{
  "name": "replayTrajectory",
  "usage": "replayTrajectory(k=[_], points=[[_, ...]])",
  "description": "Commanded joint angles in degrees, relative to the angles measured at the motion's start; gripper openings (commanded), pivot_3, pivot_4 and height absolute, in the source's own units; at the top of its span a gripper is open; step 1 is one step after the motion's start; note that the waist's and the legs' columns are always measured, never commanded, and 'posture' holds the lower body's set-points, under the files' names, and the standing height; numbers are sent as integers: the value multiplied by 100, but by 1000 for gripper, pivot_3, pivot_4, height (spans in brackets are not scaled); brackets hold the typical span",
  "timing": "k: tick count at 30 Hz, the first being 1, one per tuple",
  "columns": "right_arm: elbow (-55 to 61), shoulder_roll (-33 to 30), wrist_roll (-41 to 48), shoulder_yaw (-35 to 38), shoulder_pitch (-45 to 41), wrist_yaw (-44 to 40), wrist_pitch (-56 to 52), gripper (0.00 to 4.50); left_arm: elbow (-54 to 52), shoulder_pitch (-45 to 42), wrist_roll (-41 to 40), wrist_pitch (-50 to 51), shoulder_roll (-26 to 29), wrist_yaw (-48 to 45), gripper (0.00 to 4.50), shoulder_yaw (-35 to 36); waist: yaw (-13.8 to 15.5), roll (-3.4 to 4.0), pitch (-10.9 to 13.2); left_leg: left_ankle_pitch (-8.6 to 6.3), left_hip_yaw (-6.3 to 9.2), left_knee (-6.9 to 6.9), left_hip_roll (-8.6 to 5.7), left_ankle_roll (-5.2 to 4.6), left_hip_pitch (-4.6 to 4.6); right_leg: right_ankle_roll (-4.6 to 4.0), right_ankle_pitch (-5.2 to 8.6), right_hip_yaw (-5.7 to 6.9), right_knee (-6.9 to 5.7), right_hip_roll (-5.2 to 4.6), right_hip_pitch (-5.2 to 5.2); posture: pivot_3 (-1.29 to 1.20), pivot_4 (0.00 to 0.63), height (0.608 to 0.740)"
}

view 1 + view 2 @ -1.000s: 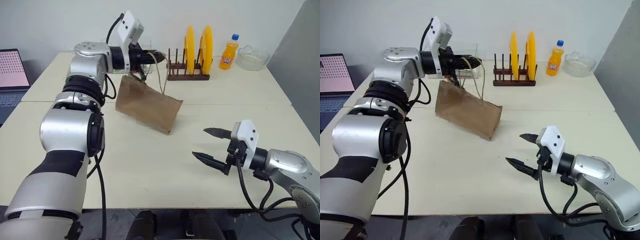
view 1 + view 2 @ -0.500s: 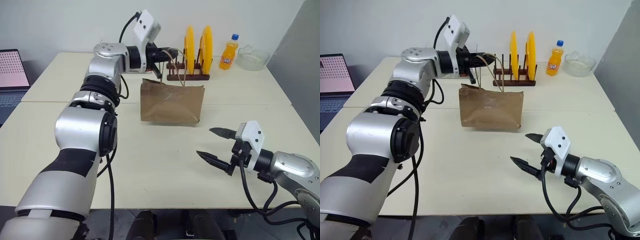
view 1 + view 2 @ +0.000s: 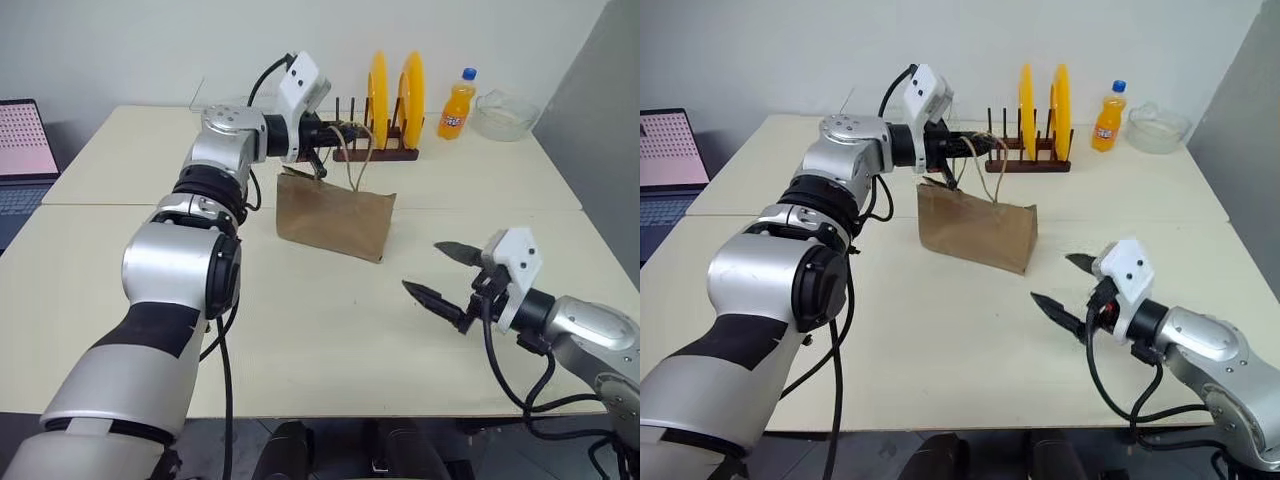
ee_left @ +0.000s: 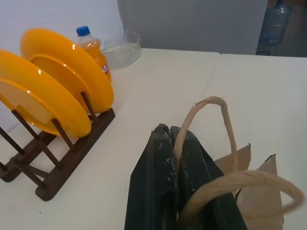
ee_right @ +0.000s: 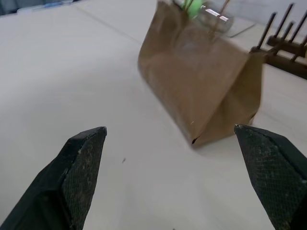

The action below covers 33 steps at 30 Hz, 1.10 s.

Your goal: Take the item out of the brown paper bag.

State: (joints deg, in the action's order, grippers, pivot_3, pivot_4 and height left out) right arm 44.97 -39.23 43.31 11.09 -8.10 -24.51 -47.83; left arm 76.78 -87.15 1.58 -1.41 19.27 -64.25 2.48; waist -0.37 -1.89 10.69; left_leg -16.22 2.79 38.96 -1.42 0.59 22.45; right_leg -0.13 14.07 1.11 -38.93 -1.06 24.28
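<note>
On the far left sits one laptop [image 3: 25,150] at the edge of the table [image 3: 300,340]. Next comes the left claw [image 3: 980,146]. Its two black fingers are pressed together on a cord handle [image 4: 211,139] of the brown paper bag [image 3: 333,214]. The bag has two cord handles. It hangs from the claw, tilted, with its bottom down at the table, just in front of the plate rack [image 3: 375,150].

The item is not to be seen. It is likely inside the bag.

To do this step well, the left claw should hold the handle firm and keep the bag mouth up and steady, not swinging. Then the other claw can reach in from above. If the bag tips too far, the item could roll out and fall.

The rack holds two yellow plates [image 3: 379,92]. To its right stand one orange soda bottle [image 3: 457,108] and one clear glass bowl [image 3: 505,113].

On the right, near the front of the table, the right claw [image 3: 440,272] hovers well apart from the bag. Its fingers are spread wide and hold nothing.
</note>
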Motion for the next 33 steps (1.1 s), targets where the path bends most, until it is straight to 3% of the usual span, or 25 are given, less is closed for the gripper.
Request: replayTrajectory(k=[1,10,13,19,26,33], points=[[319,79,733,476,-348,366,-163,4500,-176,-60,26,-15,108,-98,38,3,1,0,0,0,0,0,0,0,-1,-1,0,0,0,0,0,0,150,740],[363,-81,1110,495,-737,609,-93,4500,-158,21,352,-166,198,327,38,-162,5,0,0,0,-2,0,-1,-1,-2,-3,-2,-2,-2,0,-1,0,150,740],[363,-161,987,377,-681,536,-38,4500,-150,-4,374,-153,225,559,612,-134,4,0,0,0,-2,0,-1,-1,-2,-3,-2,-2,-1,0,-1,0,150,740],[317,-230,831,237,-608,439,70,4500,-213,-20,514,-316,400,667,2409,-229,1,0,0,-1,-3,-1,0,-1,-3,-2,-1,-3,-2,0,-1,0,150,740],[253,-284,561,82,-441,243,254,4500,-516,190,1087,-1038,1018,529,4459,-830,-5,0,0,-1,-4,-1,0,-1,-4,-3,-2,-5,-2,0,-1,0,150,740],[140,-301,291,-42,-354,29,446,4500,-1531,740,585,-659,1778,-588,4459,-621,-26,1,0,0,-6,-1,1,-1,-6,-5,-3,-7,-2,0,-1,0,150,740]])
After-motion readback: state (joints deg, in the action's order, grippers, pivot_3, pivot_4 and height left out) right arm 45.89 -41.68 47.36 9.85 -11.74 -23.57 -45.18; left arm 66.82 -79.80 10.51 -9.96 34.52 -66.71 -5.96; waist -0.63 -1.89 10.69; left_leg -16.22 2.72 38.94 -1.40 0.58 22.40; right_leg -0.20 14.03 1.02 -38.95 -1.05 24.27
